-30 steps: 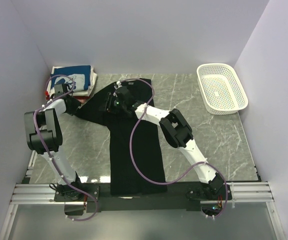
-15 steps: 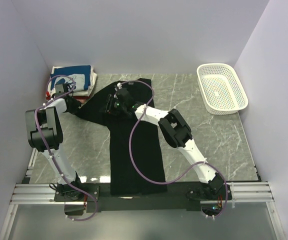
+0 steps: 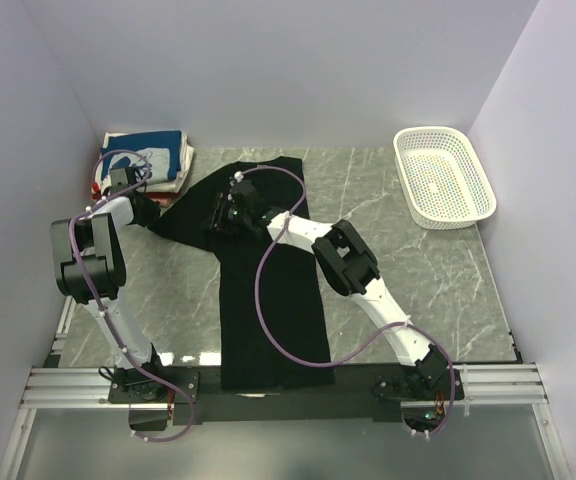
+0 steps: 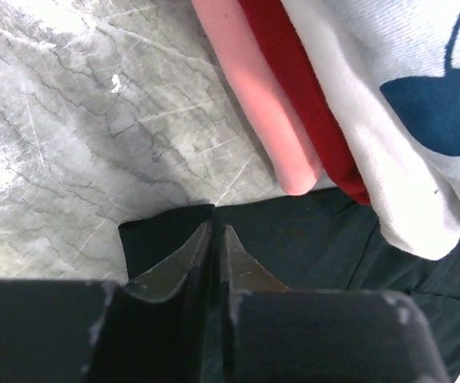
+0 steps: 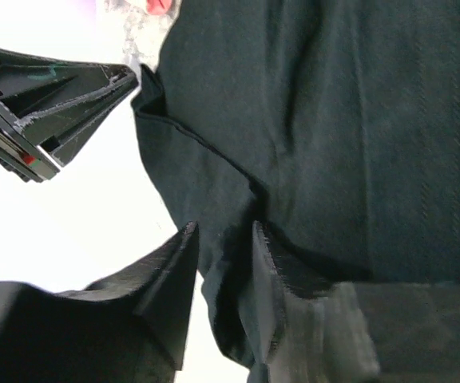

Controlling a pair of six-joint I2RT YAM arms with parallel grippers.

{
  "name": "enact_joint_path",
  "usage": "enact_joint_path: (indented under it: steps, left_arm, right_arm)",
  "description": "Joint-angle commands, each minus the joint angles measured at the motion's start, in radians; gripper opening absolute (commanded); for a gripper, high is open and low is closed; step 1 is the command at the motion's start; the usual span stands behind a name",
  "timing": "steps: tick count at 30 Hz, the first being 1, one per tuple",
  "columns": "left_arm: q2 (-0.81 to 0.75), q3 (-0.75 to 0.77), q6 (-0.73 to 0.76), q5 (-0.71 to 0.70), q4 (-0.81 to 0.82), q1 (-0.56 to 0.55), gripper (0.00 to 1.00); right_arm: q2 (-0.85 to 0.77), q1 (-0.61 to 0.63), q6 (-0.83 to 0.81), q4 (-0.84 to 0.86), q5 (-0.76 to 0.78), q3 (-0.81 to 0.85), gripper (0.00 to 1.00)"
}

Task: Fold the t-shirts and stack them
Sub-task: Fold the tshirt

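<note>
The black t-shirt lies flat, running from the far middle of the table to the near edge. My left gripper is at its left sleeve; in the left wrist view the gripper is shut on the sleeve's edge. My right gripper sits on the shirt's upper left part, and the right wrist view shows the gripper still open around a raised fold of the black cloth. The folded stack, blue-and-white shirt on top, stands at the far left corner; its white, red and pink layers lie just beyond the sleeve.
A white perforated basket stands at the far right by the wall. Grey walls close in the marble table on three sides. The left arm's gripper body shows close by in the right wrist view.
My right gripper has moved down at the shirt's top, and the black cloth there looks unchanged. The left gripper has stayed at the sleeve.
</note>
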Motion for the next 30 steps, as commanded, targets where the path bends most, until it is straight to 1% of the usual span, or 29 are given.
enact_joint_path:
  steps: [1,4,5,7,8,10,11,13,16,17,18,20,21,22,26,30]
  left_arm:
    - [0.002,0.033,0.010,0.009,0.027,-0.005,0.13]
    - [0.000,0.033,0.014,0.009,0.027,-0.005,0.08]
    - [-0.001,0.033,0.016,0.011,0.029,-0.005,0.06]
    - [-0.006,0.031,0.016,0.006,0.026,-0.005,0.04]
    - [-0.007,0.028,0.017,0.005,0.029,-0.005,0.02]
    - [-0.010,0.025,0.019,0.001,0.031,-0.003,0.01]
    - [-0.013,0.025,0.019,-0.002,0.028,-0.005,0.01]
    - [-0.016,0.022,0.022,-0.017,0.027,-0.008,0.01]
    - [-0.021,0.033,0.031,-0.058,0.009,-0.014,0.01]
    - [-0.020,0.037,0.036,-0.069,-0.003,-0.019,0.03]
    - [-0.020,0.045,0.040,-0.083,-0.023,-0.022,0.10]
    - [-0.015,0.062,0.050,-0.118,-0.040,-0.034,0.17]
    - [-0.013,0.065,0.053,-0.126,-0.049,-0.040,0.24]
    - [-0.010,0.074,0.054,-0.132,-0.055,-0.042,0.27]
    - [0.016,0.097,0.062,-0.173,-0.081,-0.060,0.34]
    - [0.034,0.105,0.071,-0.199,-0.089,-0.082,0.35]
  right_arm:
    - [0.040,0.016,0.010,-0.002,-0.005,0.073,0.38]
    - [0.046,0.016,0.015,0.003,-0.009,0.079,0.33]
    - [0.045,0.016,0.016,0.005,-0.009,0.077,0.27]
    - [0.043,0.017,0.016,0.006,-0.012,0.074,0.20]
    - [0.037,0.016,0.015,0.008,-0.017,0.074,0.12]
    - [0.023,0.016,0.010,0.012,-0.018,0.067,0.08]
    - [0.016,0.016,0.009,0.020,-0.020,0.061,0.03]
    - [-0.010,0.016,0.004,0.028,-0.021,0.044,0.01]
    - [-0.055,0.017,-0.010,0.043,-0.014,0.010,0.00]
    - [-0.069,0.016,-0.017,0.052,-0.011,-0.001,0.00]
    - [-0.078,0.016,-0.020,0.055,-0.006,-0.010,0.00]
    - [-0.102,0.016,-0.028,0.060,-0.005,-0.028,0.00]
    - [-0.109,0.017,-0.031,0.060,-0.006,-0.030,0.00]
    - [-0.115,0.016,-0.031,0.060,-0.006,-0.035,0.00]
    - [-0.118,0.019,-0.027,0.066,-0.014,-0.042,0.00]
    - [-0.112,0.023,-0.025,0.067,-0.018,-0.045,0.00]
